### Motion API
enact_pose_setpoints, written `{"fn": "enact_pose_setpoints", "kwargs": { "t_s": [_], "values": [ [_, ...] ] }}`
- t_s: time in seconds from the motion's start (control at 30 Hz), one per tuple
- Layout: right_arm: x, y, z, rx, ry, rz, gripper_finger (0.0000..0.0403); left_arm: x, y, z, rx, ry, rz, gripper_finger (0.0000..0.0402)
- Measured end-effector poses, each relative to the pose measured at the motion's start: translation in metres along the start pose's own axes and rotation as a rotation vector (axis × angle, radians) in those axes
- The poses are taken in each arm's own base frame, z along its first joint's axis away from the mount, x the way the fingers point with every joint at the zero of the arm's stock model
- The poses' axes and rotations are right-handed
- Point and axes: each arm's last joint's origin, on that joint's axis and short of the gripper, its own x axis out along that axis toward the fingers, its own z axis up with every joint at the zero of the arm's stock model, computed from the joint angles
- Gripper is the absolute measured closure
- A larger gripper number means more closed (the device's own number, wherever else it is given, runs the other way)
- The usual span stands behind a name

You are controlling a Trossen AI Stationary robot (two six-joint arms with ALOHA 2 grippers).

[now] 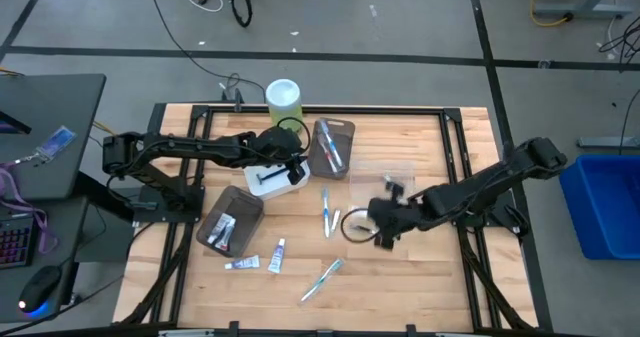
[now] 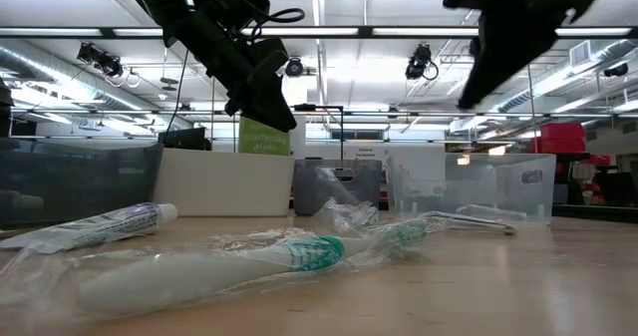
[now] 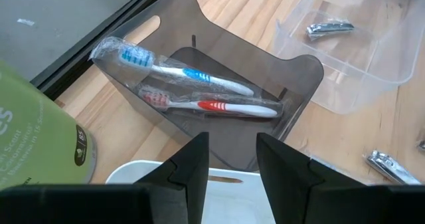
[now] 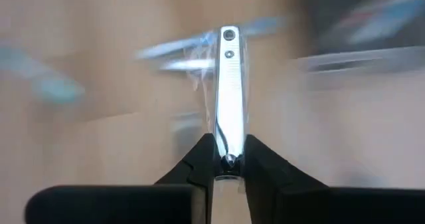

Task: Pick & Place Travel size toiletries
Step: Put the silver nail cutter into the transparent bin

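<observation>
Right gripper (image 4: 228, 159) pinches a silvery nail clipper (image 4: 229, 91) by one end, clipper sticking straight out ahead of the fingers; in the high view this gripper (image 1: 385, 235) is above the table's middle-right, with a dark cable loop on its own wrist, background in its wrist view smeared. Left gripper (image 3: 232, 159) has its fingers spread with nothing between them, sitting over the white tray (image 1: 277, 179) near the back-left of the table; seen from above it is at (image 1: 293, 167). Just ahead of it the smoky dark tray (image 3: 255, 84) holds two wrapped toothbrushes, a blue-and-white one (image 3: 174, 68) and a red-and-white one (image 3: 212, 106), lying side by side. The clear tray (image 3: 372, 58) beside that holds another nail clipper (image 3: 330, 28); a third clipper (image 3: 389, 169) lies on the wood outside it. Green canister with pale lid (image 1: 283, 99) stands at the back edge, next to the white tray. Another dark tray (image 1: 230, 220) front-left holds small items, too small to tell. Loose on the wood: two mini tubes (image 1: 242, 264) and (image 1: 278, 256) near the front-left, wrapped toothbrushes mid-table (image 1: 326, 213) and toward the front (image 1: 321, 280). Low view shows a wrapped green-and-white toothbrush (image 2: 249, 261) and a white tube (image 2: 105, 226) close to the camera.
</observation>
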Motion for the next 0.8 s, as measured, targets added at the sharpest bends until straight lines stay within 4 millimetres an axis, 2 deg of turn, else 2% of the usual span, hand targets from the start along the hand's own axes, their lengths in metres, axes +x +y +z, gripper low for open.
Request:
{"fn": "enact_pose_setpoints", "kwargs": {
  "t_s": [0.1, 0.23, 0.37, 0.53, 0.63, 0.8],
  "values": [
    [-0.014, -0.019, 0.0, -0.022, -0.058, -0.26, 0.034, 0.0, 0.0, 0.0, 0.0, 0.0, 0.0, 0.0269],
    [-0.013, -0.045, -0.008, -0.049, 0.023, -0.458, 0.0321, 0.0, 0.0, 0.0, 0.0, 0.0, 0.0, 0.0269],
    [0.009, -0.067, -0.021, 0.038, 0.165, -0.418, 0.0333, 0.0, 0.0, 0.0, 0.0, 0.0, 0.0, 0.0269],
    [0.04, -0.084, -0.039, 0.139, 0.203, -0.28, 0.0345, 0.0, 0.0, 0.0, -0.002, 0.0, 0.0, 0.0269],
    [0.05, -0.089, -0.045, 0.135, 0.2, -0.24, 0.0331, 0.0, 0.0, 0.0, -0.013, 0.0, 0.0, 0.0269],
    [0.052, -0.094, -0.046, 0.108, 0.215, -0.233, 0.028, 0.0, 0.0, 0.0, -0.029, 0.001, -0.001, 0.0269]
  ]
}}
